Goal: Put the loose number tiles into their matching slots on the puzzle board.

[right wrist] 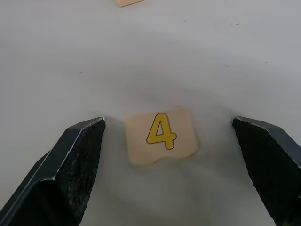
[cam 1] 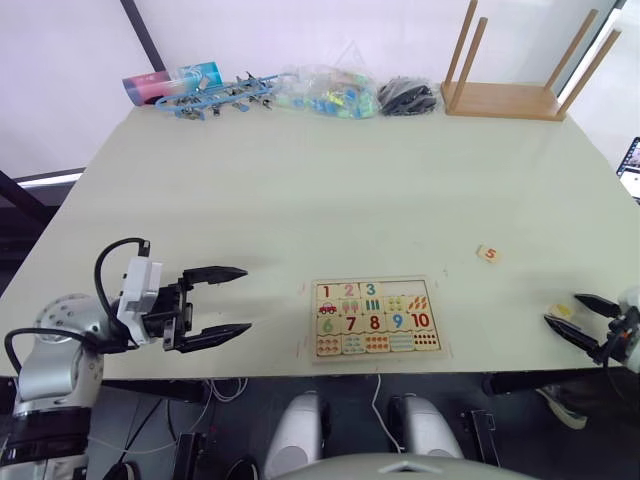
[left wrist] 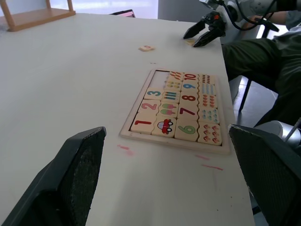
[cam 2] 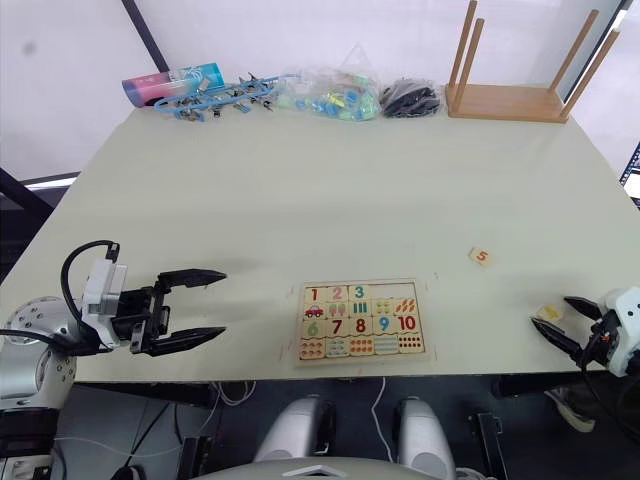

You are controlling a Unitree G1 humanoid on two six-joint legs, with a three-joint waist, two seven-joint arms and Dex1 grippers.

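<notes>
Right gripper [right wrist: 164, 136] spread wide, straddling yellow 4 tile [right wrist: 162, 136], well right of puzzle board [cam 1: 376, 319] near table [cam 1: 300, 180] edge. Orange 5 tile [cam 1: 488, 253] up-right of board. Tiles 1, 2, 3 seated in board's top row; two slots beyond them hard to make out. Likely light, stiff, thin and flat: best pinched across opposite edges, fingers low, prone to sliding. Left gripper [cam 1: 218, 302] agape, empty, left of board.

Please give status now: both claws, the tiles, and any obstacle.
Left claw open, idle. Right claw open around tile 4, not touching. Tile 5 loose; board holds 1 to 3. No obstacle.
</notes>
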